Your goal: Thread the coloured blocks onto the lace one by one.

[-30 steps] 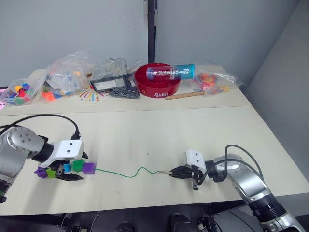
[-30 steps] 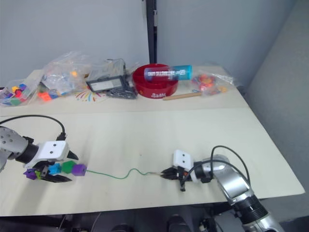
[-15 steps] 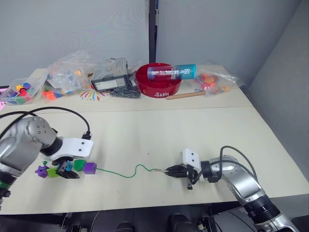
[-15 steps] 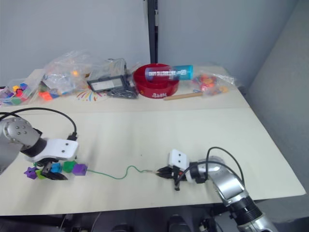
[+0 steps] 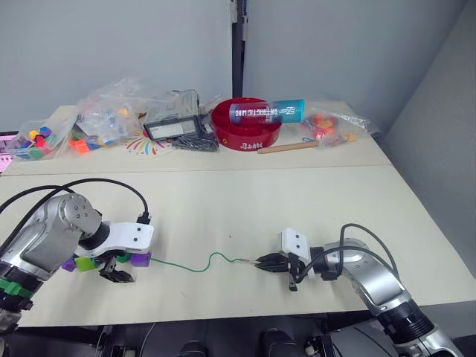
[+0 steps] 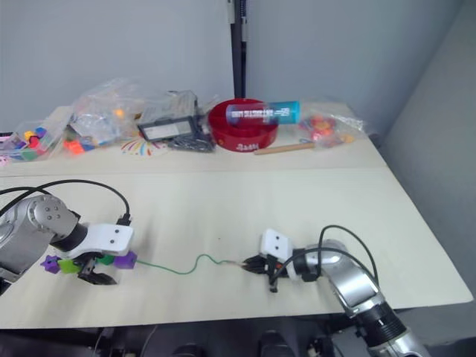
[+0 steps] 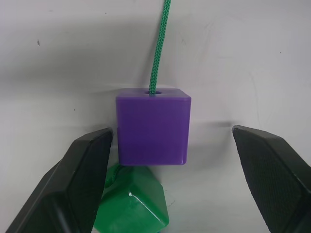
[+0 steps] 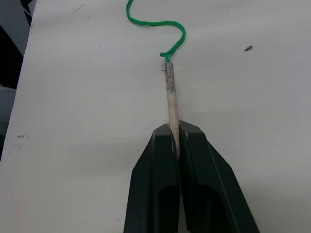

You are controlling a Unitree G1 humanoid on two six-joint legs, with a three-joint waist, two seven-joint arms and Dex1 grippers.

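Note:
Along the table's front left lies a row of coloured blocks threaded on the lace (image 5: 195, 266): a purple one (image 5: 68, 264), a lime one (image 5: 83, 263), a dark green one (image 7: 133, 206), and a purple end block (image 7: 153, 126) where the green string enters. My left gripper (image 5: 121, 267) is open, its fingers (image 7: 90, 155) standing on either side of that end block without touching it. From there the lace curls right to its pale stiff tip (image 8: 170, 97). My right gripper (image 5: 265, 262) is shut on that tip, low over the table.
At the back stand a red bowl (image 5: 251, 123) with a blue tube (image 5: 268, 111) across it, a wooden stick (image 5: 286, 147), a black device (image 5: 172, 128) and clear bags of toy pieces (image 5: 104, 115). A tub of coloured pieces (image 5: 30, 141) is far left.
My left gripper has swung right along the row and now straddles the purple end block. The right gripper slid slightly left with the tip. The camera shifted a little.

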